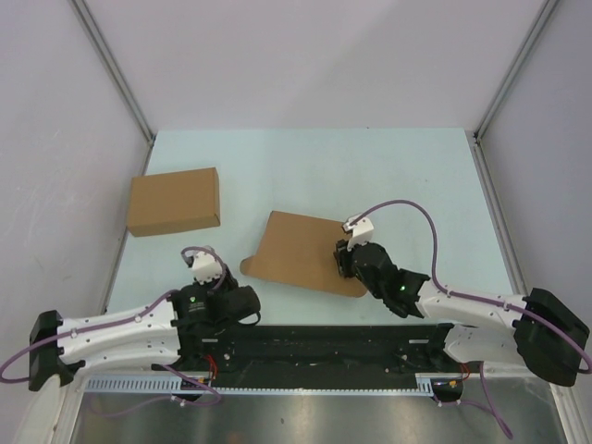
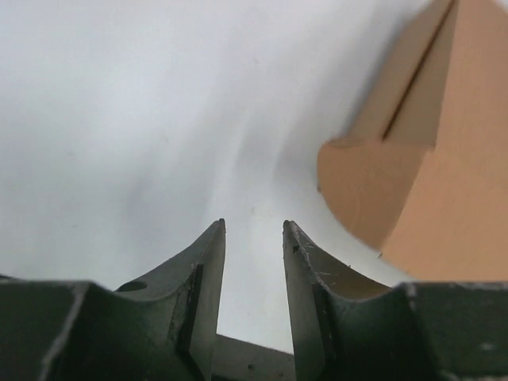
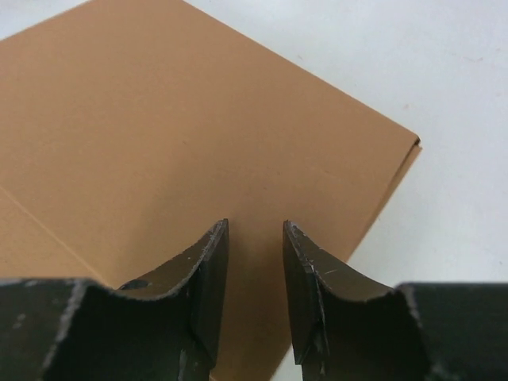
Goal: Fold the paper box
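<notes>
The paper box [image 1: 301, 252] lies flat on the table's middle as a brown cardboard piece, with a rounded flap at its left end. My right gripper [image 1: 345, 250] is over its right edge. In the right wrist view the jaws [image 3: 255, 224] stand apart with nothing between them, and the cardboard [image 3: 182, 135] fills the space below and ahead. My left gripper [image 1: 215, 275] is just left of the rounded flap. It [image 2: 254, 224] is open over bare table, with the flap [image 2: 373, 182] ahead to its right and not touching it.
A plain closed brown cardboard box [image 1: 174, 201] stands at the table's back left. The pale table [image 1: 416, 176] is ringed by white walls, with metal posts at the far corners. A black rail runs along the near edge between the arm bases.
</notes>
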